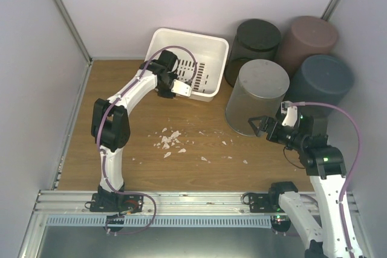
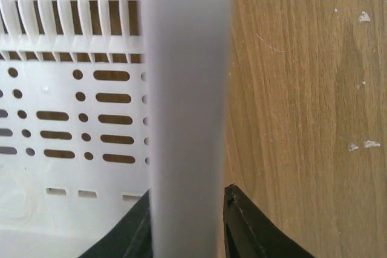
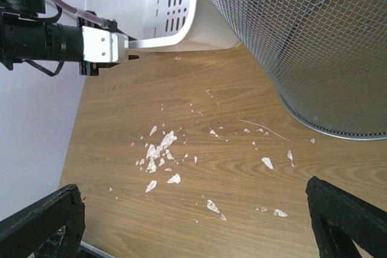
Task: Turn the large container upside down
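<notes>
Wooden table (image 1: pixel 205 119) holds the white container (image 1: pixel 208 49), its rim pinched by the outstretched left gripper (image 1: pixel 186 91); right gripper (image 1: pixel 259 126) gapes empty.

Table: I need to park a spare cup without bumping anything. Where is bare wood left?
Bare wood: the strip between the left wall and the left arm, and the band between the paper scraps and the front rail. Crowded: the back right, where four bins stand packed beside the white basket; scraps litter the middle.
</notes>
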Robot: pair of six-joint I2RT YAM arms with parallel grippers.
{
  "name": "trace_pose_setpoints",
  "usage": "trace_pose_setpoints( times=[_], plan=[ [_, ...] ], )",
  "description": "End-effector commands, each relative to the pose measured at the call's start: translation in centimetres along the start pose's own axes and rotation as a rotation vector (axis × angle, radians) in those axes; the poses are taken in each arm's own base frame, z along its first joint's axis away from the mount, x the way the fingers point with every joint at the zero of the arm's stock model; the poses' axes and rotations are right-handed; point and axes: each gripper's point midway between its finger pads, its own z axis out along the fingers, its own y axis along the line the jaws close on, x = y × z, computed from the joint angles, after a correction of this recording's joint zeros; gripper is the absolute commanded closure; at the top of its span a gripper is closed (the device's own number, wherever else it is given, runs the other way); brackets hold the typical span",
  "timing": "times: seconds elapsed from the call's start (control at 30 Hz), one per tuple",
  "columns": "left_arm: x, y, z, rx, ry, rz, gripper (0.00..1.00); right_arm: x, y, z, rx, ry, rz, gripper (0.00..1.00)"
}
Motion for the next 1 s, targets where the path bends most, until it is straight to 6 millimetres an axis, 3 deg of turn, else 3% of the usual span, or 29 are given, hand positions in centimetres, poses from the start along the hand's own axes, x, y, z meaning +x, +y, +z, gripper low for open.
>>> trace_pose_setpoints(
  times=[0.0,0.13,0.27,0.43,0.53,0.67,0.83,0.97],
  plan=[
    [0.1,-2.0,0.6,0.077,0.027,-0.007,0.74,0.3,0.2,-0.1,-0.008,0.005,0.01,0.0],
    [0.1,-1.2,0.8,0.022,0.025,-0.009,0.83,0.4,0.0,0.0,-0.004,0.005,0.013,0.01],
    [0.1,-1.0,1.2,-0.022,0.019,-0.012,1.0,0.5,-0.1,0.2,-0.003,0.01,0.015,0.0],
    [-0.5,-0.9,0.8,-0.029,0.002,-0.039,1.0,0.6,-0.1,0.1,-0.003,0.01,0.014,0.0],
    [-0.9,-0.4,-1.1,-0.034,-0.012,-0.071,1.0,0.5,0.0,-0.1,-0.001,0.009,0.008,0.0],
    [-2.5,0.9,-6.8,-0.065,-0.09,-0.166,1.0,0.1,0.4,-0.9,0.011,-0.008,-0.006,0.0],
    [-6.5,2.6,-19.1,-0.125,-0.435,-0.357,1.0,-1.4,1.8,-2.5,-0.002,-0.057,-0.028,0.0],
    [-8.7,1.8,-27.5,-0.106,-0.742,-0.463,1.0,-2.4,2.8,-3.7,-0.009,-0.092,-0.035,0.0]
  ],
)
